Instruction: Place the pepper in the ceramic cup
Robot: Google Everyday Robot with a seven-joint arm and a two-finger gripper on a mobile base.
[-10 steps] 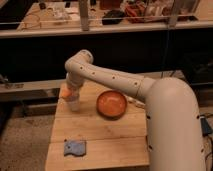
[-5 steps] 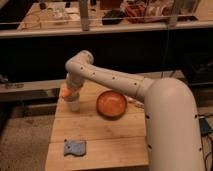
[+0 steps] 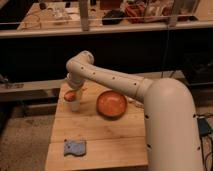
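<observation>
The small white ceramic cup (image 3: pixel 75 103) stands on the wooden table (image 3: pixel 100 132) near its far left. The orange-red pepper (image 3: pixel 70 95) sits at the cup's mouth, right under my gripper (image 3: pixel 73 90). The gripper hangs from the white arm (image 3: pixel 115 80) directly above the cup. The arm's wrist hides the gripper's tips.
A wide shallow orange bowl (image 3: pixel 111 104) sits to the right of the cup. A blue-grey sponge (image 3: pixel 75 147) lies near the table's front left. A shelf with clutter and a rail run behind the table. My large white arm covers the table's right side.
</observation>
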